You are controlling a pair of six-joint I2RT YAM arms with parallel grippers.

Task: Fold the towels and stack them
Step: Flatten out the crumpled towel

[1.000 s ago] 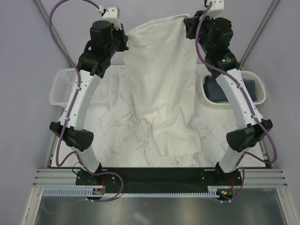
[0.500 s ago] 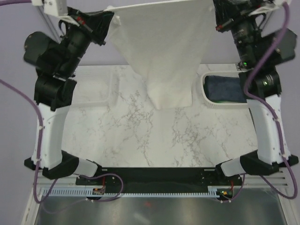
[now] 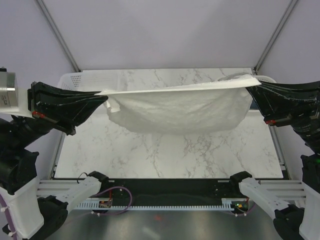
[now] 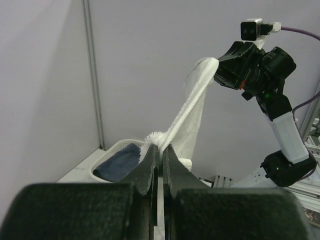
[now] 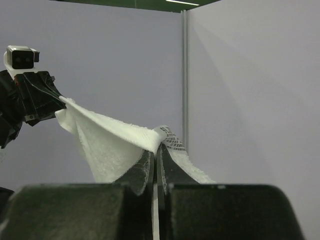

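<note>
Cream towel (image 3: 180, 107) hangs in the air above the table (image 3: 165, 155), stretched btw. both arms, middle part sagging. Left gripper (image 3: 104, 96) is closed tight on one top corner, and right gripper (image 3: 251, 86) pinches the other corner. Navy towel (image 4: 117, 162) lies in a basket (image 4: 112, 146) at the table's far right.

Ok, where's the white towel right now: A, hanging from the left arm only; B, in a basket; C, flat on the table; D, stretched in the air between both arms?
D: the white towel spans the air, pinched by the left fingers and the right fingers.
</note>
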